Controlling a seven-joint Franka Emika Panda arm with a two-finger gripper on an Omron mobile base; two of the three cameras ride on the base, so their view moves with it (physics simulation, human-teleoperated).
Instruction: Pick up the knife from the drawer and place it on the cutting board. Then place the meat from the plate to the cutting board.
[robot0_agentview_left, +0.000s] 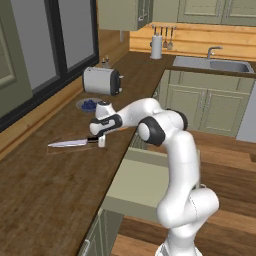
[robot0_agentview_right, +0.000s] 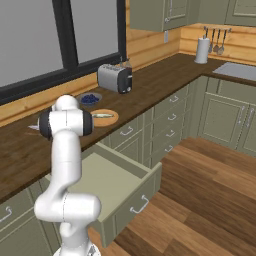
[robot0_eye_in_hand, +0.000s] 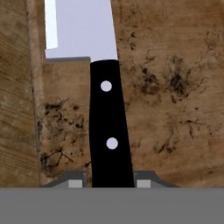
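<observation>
The knife (robot0_agentview_left: 70, 143) lies flat with its silver blade pointing left and its black handle (robot0_eye_in_hand: 109, 131) between my fingertips. My gripper (robot0_agentview_left: 101, 142) points straight down over the counter and is shut on the handle, its fingers (robot0_eye_in_hand: 75, 183) close against both sides. The brown cutting board (robot0_eye_in_hand: 175, 109) is directly under the knife, and the board's edge runs along the left of the hand view. The round tan plate (robot0_agentview_right: 105, 118) sits on the counter to the right of my arm, with the pale meat (robot0_agentview_right: 102, 115) on it. The olive drawer (robot0_agentview_left: 140, 185) stands pulled open below the counter edge.
A blue-grey bowl of blueberries (robot0_agentview_left: 88, 104) and a silver toaster (robot0_agentview_left: 102, 81) stand behind the plate along the wall. A sink (robot0_agentview_left: 212, 64) and a paper towel roll (robot0_agentview_left: 156, 47) are far back. The open drawer (robot0_agentview_right: 120, 192) juts into the floor space.
</observation>
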